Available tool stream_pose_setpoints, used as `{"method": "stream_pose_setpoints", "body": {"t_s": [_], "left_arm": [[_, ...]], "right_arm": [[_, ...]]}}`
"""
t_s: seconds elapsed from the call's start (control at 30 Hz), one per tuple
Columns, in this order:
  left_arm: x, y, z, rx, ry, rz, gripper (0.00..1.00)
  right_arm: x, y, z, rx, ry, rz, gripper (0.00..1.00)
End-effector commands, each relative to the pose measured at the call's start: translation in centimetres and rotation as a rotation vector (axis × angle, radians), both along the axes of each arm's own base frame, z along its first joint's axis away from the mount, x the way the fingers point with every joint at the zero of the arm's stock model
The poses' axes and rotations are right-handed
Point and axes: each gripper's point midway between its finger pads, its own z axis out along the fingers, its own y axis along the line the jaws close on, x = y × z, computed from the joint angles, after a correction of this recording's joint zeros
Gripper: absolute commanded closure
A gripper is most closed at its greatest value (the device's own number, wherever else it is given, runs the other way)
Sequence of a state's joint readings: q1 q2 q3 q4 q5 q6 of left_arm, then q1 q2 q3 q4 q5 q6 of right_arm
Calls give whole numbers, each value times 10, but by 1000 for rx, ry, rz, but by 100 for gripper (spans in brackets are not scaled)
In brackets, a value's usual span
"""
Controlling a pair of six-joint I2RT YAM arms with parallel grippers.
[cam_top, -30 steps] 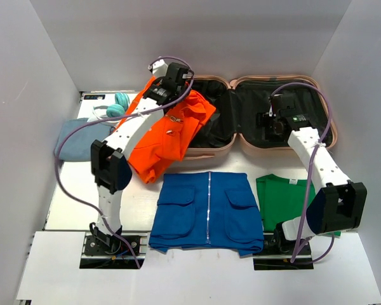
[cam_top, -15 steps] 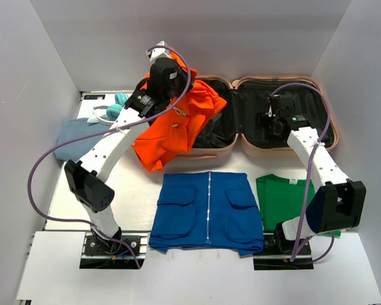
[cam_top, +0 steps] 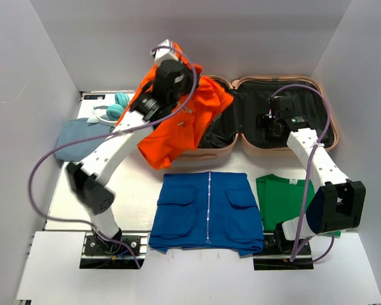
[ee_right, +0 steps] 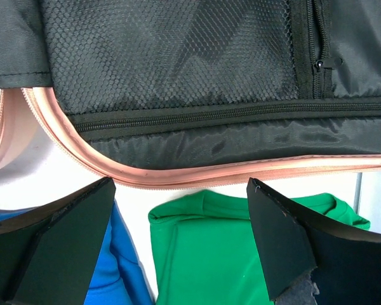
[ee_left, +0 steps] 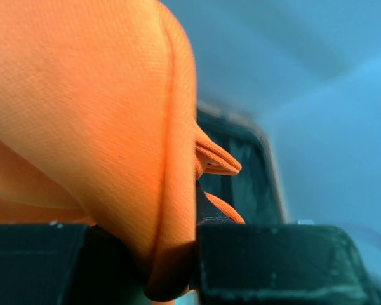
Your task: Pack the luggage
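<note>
Pinching the orange shirt [ee_left: 114, 127] above the open luggage [cam_top: 267, 151] at twelve o'clock, the left gripper [ee_left: 193, 254] may snag trailing cloth on the rim (much hangs outside), while the right gripper [ee_right: 178, 235] hovers, jaws wide apart.

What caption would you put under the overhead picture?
Left fingers hold an orange garment partly over the open pink suitcase; right fingers hover open above its other half.

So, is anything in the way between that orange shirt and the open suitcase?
Nothing visible. The left gripper holds the orange shirt partly over the left half of the suitcase. The right gripper hangs open over the other half.
</note>
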State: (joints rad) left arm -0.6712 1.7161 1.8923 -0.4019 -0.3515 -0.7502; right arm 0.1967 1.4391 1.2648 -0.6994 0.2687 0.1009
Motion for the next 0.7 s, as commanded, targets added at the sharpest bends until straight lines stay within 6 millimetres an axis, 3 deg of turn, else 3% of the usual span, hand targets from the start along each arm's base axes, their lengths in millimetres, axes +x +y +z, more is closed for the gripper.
{"method": "stream_pose_setpoints", "body": {"t_s": [0.0,0.03,0.07,0.13,0.2,0.23,0.33,0.37,0.5,0.53,0.57,0.6,0.63,0.67], "left_arm": [[34,-5,72,-201,-179,102,100],[41,5,89,-231,-203,155,100],[65,-9,55,-207,-166,177,100],[87,-4,43,-229,-188,276,100],[110,-11,13,-220,-183,324,100],[121,-3,9,-224,-181,342,100],[141,4,1,-299,-173,364,100],[147,6,-27,-314,-125,385,100],[169,9,-76,-325,-70,417,99],[175,14,-73,-343,-89,428,99],[183,14,-89,-336,-77,437,99],[187,15,-72,-386,-125,440,99],[200,15,-99,-376,-103,462,97],[206,17,-93,-389,-139,466,95]], "right_arm": [[4,-7,11,-7,-52,-36,10],[3,-6,8,-6,-42,-39,10],[1,-6,4,-7,-31,-43,10],[-1,-7,0,-6,-20,-57,10],[-6,-8,-9,-8,16,-62,10],[-6,-9,-11,-11,21,-72,10],[-10,-14,-16,-36,43,-92,10],[-11,-14,-20,-37,62,-97,10],[-16,-14,-29,-42,111,-105,10],[-17,-14,-31,-42,122,-106,10],[-18,-13,-34,-37,134,-108,10],[-19,-11,-36,-28,143,-102,10],[-19,-8,-37,-18,148,-100,10],[-20,-6,-39,-9,158,-96,10]]}}
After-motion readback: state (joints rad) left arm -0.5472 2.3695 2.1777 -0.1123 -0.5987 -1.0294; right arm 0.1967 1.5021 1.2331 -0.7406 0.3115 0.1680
